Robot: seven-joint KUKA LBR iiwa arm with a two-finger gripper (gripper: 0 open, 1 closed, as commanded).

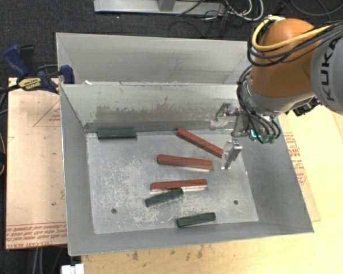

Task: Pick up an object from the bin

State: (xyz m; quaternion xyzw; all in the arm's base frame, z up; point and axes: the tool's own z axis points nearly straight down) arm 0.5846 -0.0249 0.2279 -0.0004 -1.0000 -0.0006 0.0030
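My gripper (224, 141) hangs at the right side of the bin, low over the floor, its two fingers spread apart and open. A reddish-brown bar (199, 141) lies slanted just left of it, and the bar's right end reaches to the gap between the fingers beside the lower fingertip (228, 158). A second reddish-brown bar (184, 161) lies flat a little further left and below. Nothing is lifted off the floor.
A third reddish-brown bar (178, 184) lies mid-bin, with a dark green bar (164, 197) just under it. Another dark green bar (196, 220) lies near the front wall, and one (116, 133) at the back left. The arm's orange cover and cables hang over the bin's right rim.
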